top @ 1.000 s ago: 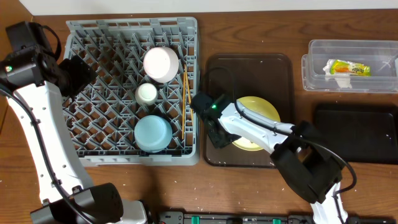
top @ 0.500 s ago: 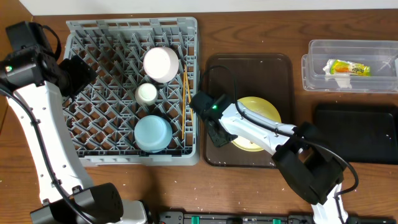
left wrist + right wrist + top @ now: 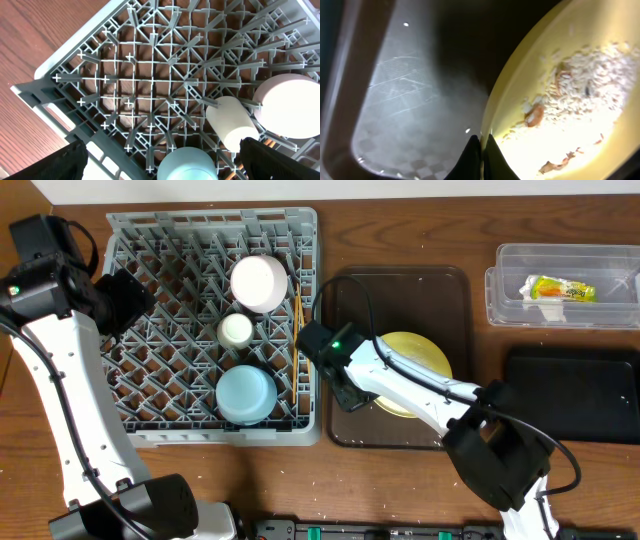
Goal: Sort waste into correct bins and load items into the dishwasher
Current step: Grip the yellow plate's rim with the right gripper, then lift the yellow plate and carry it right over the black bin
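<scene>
My right gripper (image 3: 481, 150) is shut on the left rim of the pale yellow plate (image 3: 570, 90), which carries rice-like crumbs (image 3: 585, 80). Overhead, the plate (image 3: 420, 355) lies on the brown tray (image 3: 400, 280), with the right gripper (image 3: 368, 397) at its left edge. The grey dishwasher rack (image 3: 140, 240) holds a white bowl (image 3: 259, 283), a small white cup (image 3: 236, 330), a light blue bowl (image 3: 246, 393) and chopsticks (image 3: 297, 320). My left gripper (image 3: 162, 165) hangs open over the left side of the rack (image 3: 125, 90), holding nothing.
A clear tub (image 3: 510, 300) at the back right contains a yellow-green snack packet (image 3: 560, 289). A shallow black bin (image 3: 575, 390) sits in front of it. The right arm stretches across the brown tray from the front right.
The right gripper has closed on the plate's rim, and its wrist has shifted slightly left and back toward the rack. The left arm has not moved.
</scene>
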Tool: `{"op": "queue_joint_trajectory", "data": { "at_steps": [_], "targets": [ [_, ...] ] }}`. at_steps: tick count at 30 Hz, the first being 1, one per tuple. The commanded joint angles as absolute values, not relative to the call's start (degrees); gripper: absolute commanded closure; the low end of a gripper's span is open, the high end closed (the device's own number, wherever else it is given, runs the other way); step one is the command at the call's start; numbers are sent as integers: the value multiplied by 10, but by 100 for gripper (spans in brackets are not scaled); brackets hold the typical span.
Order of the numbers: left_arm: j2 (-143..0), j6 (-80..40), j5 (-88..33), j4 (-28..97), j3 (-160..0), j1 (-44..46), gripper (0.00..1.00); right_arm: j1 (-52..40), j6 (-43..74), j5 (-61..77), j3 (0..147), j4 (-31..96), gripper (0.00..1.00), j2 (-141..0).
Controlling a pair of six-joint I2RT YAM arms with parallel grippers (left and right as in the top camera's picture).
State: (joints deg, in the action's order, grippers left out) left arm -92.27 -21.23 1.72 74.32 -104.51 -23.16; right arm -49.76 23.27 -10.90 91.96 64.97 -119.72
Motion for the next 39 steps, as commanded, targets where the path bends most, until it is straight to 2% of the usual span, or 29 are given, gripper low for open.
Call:
{"op": "queue_joint_trajectory", "data": {
  "at_steps": [1,21,31,39],
  "targets": [
    [-924,-217,22,743,-1050,-234,2,-509,249,-142,945,664,99,-1197],
    [-924,-217,22,743,-1050,-234,2,-495,402,-212,1025,813,99,-1197],
    [-924,-217,22,743,-1050,-234,2,-437,525,-244,1028,848,99,-1182],
    [-924,-217,22,743,-1050,-234,2,-353,524,-237,1028,851,99,-1138]
  ]
}}
